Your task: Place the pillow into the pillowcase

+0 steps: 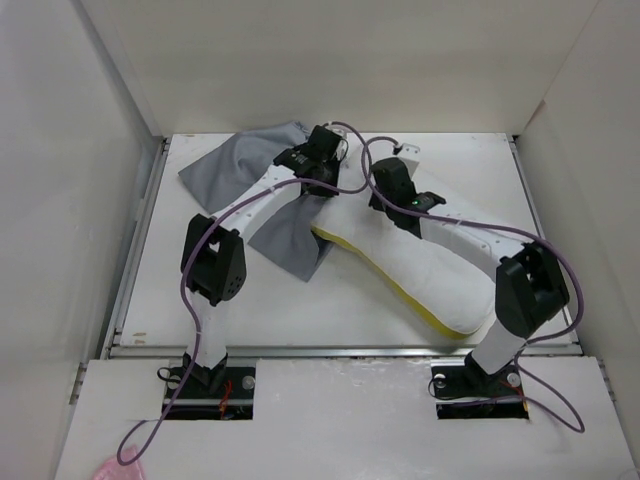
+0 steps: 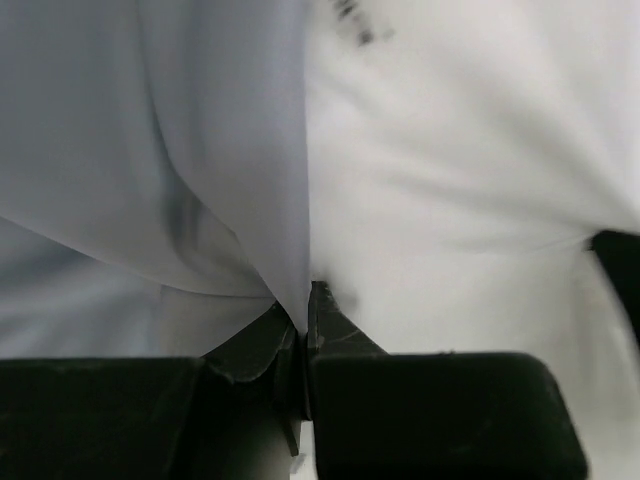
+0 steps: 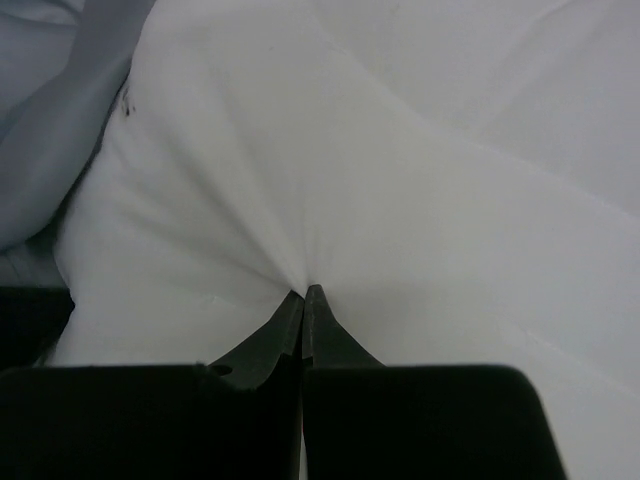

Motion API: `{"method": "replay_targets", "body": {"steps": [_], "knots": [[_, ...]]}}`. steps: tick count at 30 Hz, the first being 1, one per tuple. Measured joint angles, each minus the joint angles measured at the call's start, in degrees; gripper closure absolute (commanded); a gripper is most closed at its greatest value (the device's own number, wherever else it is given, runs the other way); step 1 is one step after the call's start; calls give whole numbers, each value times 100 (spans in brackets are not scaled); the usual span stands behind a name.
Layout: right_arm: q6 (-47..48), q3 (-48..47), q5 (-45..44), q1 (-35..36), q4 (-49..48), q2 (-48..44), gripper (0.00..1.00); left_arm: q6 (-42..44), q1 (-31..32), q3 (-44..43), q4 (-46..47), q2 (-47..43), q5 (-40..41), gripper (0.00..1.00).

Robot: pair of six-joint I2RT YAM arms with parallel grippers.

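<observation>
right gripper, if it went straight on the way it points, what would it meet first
The plump white soft-fabric pillow. The right gripper is shut on a pinch of its cover, so going on would likely just press deeper into the cushion. What lies behind is hidden.

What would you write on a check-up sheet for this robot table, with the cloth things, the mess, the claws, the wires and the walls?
Surface: white table, flat.
Job's things: grey pillowcase crumpled at the far left; white pillow with a yellow band lies beside it, most of it plainly outside.
Clutter: small pink thing at the near left corner, cut off by the picture edge; cannot tell what it is.
Grippers: left claw shut on the pillowcase edge; right claw shut on a pinch of pillow fabric.
Cables: purple cables run along both arms in loose loops.
Surroundings: plain white walls on three sides.
</observation>
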State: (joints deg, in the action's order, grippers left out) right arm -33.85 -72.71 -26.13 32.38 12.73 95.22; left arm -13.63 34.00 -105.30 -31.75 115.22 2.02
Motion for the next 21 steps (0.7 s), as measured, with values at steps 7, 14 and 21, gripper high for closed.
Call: {"method": "replay_targets", "body": {"steps": [7, 14, 21], "knots": [[-846, -170, -251, 616, -107, 785, 85, -254, 11, -426, -275, -9, -31, 100], [-463, 140, 149, 555, -901, 601, 0, -503, 9, -380, -428, -15, 109, 100], [920, 111, 1591, -553, -1368, 22, 0, -688, -59, -190, -415, -61, 304, 100]]}}
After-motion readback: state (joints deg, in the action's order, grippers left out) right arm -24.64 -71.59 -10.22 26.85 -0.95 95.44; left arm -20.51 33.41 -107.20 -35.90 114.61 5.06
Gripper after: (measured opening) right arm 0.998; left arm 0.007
